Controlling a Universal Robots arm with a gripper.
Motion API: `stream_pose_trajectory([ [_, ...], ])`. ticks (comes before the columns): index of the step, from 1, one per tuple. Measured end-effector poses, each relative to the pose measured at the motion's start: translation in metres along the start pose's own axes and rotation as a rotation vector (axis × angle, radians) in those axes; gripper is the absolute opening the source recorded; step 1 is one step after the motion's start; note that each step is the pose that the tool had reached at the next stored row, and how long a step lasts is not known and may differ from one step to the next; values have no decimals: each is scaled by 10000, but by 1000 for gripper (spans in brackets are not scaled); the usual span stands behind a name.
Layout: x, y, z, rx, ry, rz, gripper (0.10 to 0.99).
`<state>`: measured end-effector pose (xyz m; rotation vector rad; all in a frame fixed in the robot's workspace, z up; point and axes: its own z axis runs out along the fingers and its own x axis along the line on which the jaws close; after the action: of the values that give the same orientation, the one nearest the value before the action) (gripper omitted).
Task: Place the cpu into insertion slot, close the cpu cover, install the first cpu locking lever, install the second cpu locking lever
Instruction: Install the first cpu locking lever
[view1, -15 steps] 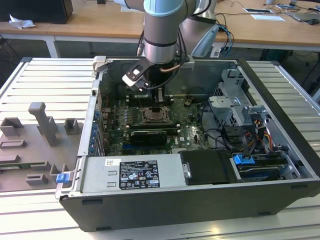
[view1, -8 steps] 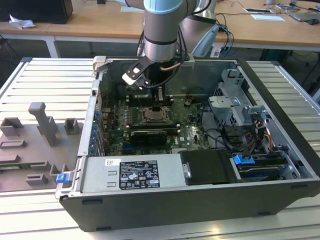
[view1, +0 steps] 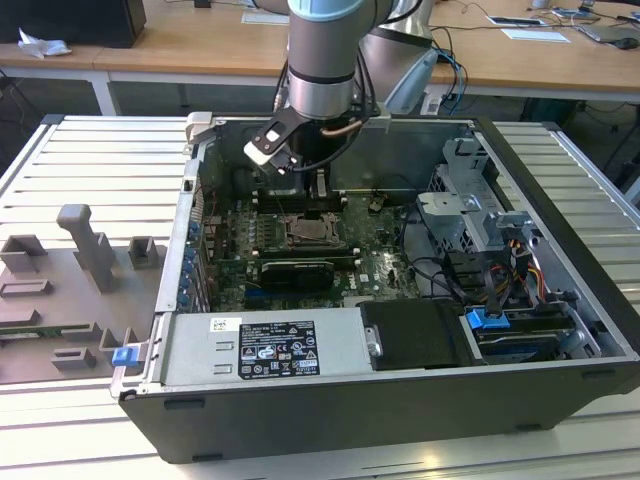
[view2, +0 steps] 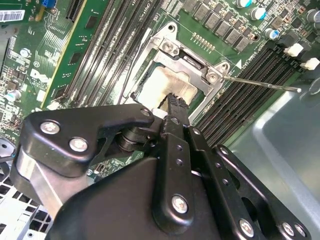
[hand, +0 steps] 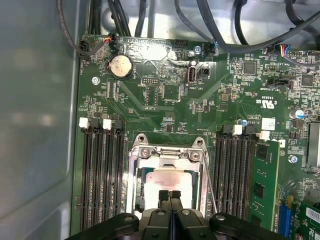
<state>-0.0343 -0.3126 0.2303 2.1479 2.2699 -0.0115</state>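
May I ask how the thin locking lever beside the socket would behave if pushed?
The locking lever is a long, thin metal rod, so it probably flexes springily. Its smooth, narrow surface might let a push slip off.

Setting: robotics laboratory in an office-type room. Evidence, all in the exterior view:
- A ribbed aluminium work table (view1: 90, 150).
- A robot arm (view1: 322, 60) stood over an opened desktop computer case (view1: 420, 410) that lay on its side.
- Grey block fixtures (view1: 85, 250) sat on the table.
- Wooden desks (view1: 200, 45) behind carried papers (view1: 535, 33) and cables (view1: 450, 62).
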Motion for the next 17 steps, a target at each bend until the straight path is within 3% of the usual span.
stream_pose_trajectory([
  [8, -2, 1, -139, 0, 0, 0, 106],
  [10, -3, 1, -202, 0, 1, 0, 106],
  [12, -6, 2, -333, 0, -1, 0, 106],
  [13, -6, 2, -346, -2, 1, -20, 106],
  [15, -6, 2, -346, -16, -2, -1035, 106],
  [17, -6, 2, -343, -24, 2, -1449, 106],
])
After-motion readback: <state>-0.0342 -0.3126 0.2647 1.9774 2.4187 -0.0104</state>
